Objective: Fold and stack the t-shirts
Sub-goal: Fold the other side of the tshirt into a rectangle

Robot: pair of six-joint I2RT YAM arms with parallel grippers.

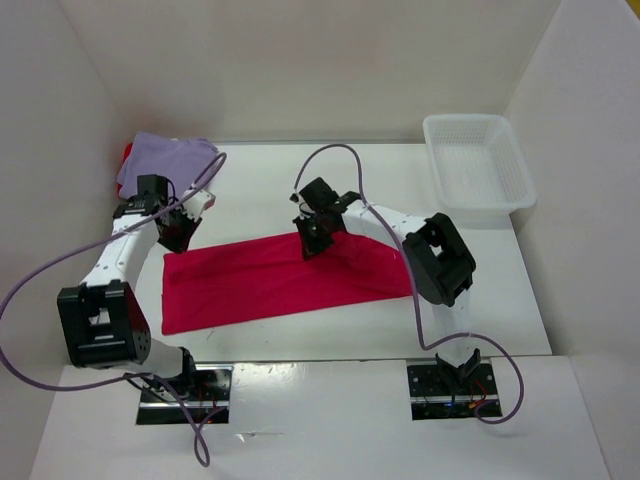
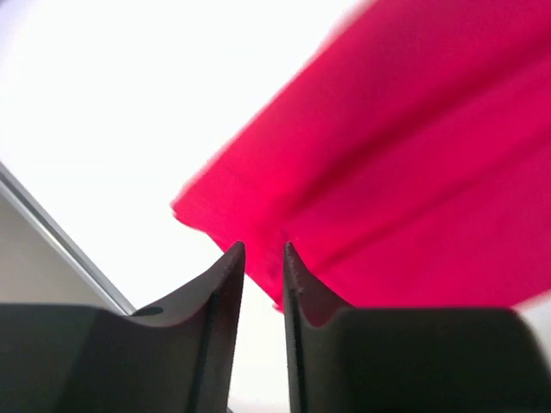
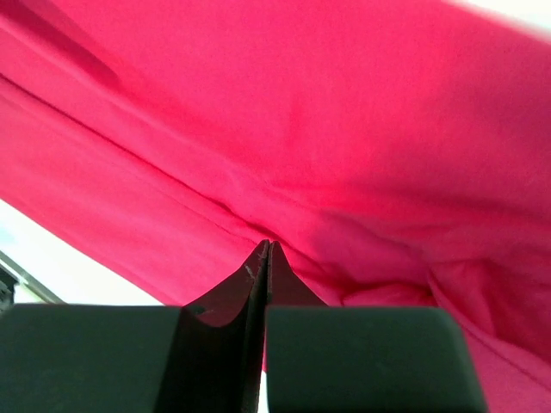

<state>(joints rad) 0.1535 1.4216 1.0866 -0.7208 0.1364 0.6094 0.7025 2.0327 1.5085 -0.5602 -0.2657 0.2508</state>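
Three white walls point(image 1: 300, 70) box in the white desk point(image 1: 330, 325), and a white mesh bin point(image 1: 475, 160) stands at its far right corner.

At the far left corner a bright red t-shirt point(image 1: 127, 153) is almost wholly hidden by the lavender t-shirt point(image 1: 165, 160) bunched against it; only a sliver shows at the left. Both wrist views sit so close that the cloth blurs. My right jaws are pressed shut, tips against the crimson t-shirt point(image 1: 270, 285) at the middle of its far edge. The cloth puckers there, but I cannot tell whether any is pinched between them. My left jaws stand narrowly apart with nothing between them, just beside the shirt's far left corner point(image 2: 194, 206).

That crimson shirt lies across the middle of the desk as a long folded band running left to right, its right end a little farther back, with soft lengthwise creases.
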